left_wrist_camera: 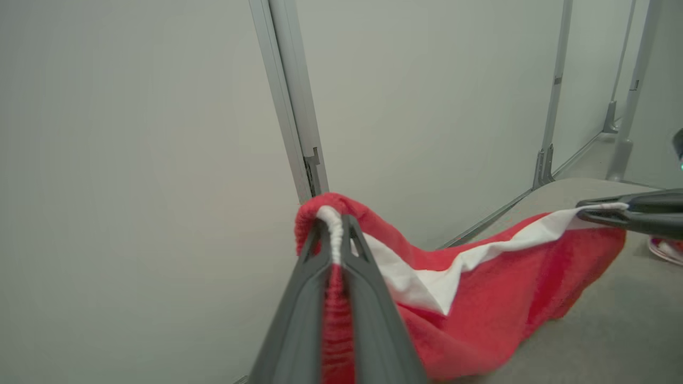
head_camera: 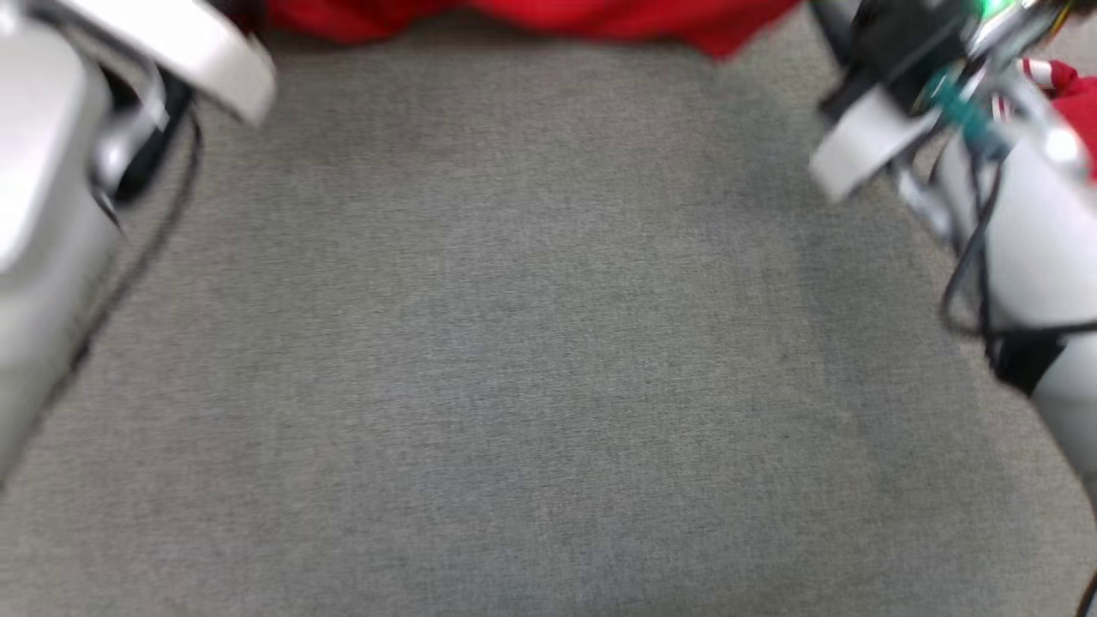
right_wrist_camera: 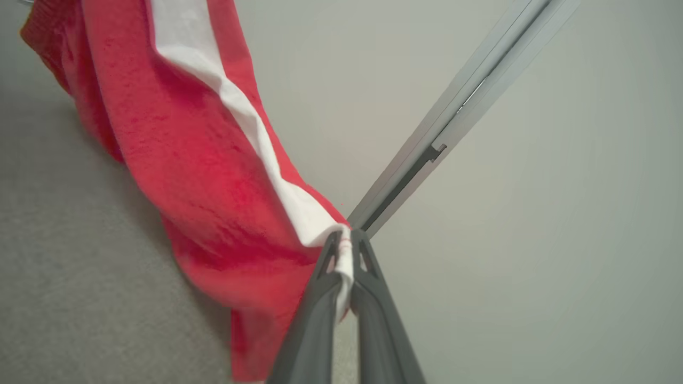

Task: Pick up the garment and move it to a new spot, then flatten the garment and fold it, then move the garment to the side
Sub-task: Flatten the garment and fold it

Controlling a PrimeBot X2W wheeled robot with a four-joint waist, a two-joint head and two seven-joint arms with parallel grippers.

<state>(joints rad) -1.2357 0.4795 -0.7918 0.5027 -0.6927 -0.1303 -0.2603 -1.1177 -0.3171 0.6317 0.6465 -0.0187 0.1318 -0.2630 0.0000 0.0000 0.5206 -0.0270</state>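
Two ends of the red garment's (left_wrist_camera: 480,298) white-banded edge are clamped: one by the left gripper (left_wrist_camera: 335,221), one by the right gripper (right_wrist_camera: 346,237). It sags between them at the far side of the grey surface (head_camera: 514,343).

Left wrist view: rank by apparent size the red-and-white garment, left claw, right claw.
1. Red-and-white fleece garment
2. Dark grey left claw, enlarged by nearness
3. Dark grey right claw, cropped at the edge

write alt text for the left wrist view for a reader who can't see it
The left gripper is shut on the white edge of a red garment, which sags across to the right gripper, shut on the same white edge. A grey surface lies below and pale wall panels stand behind.
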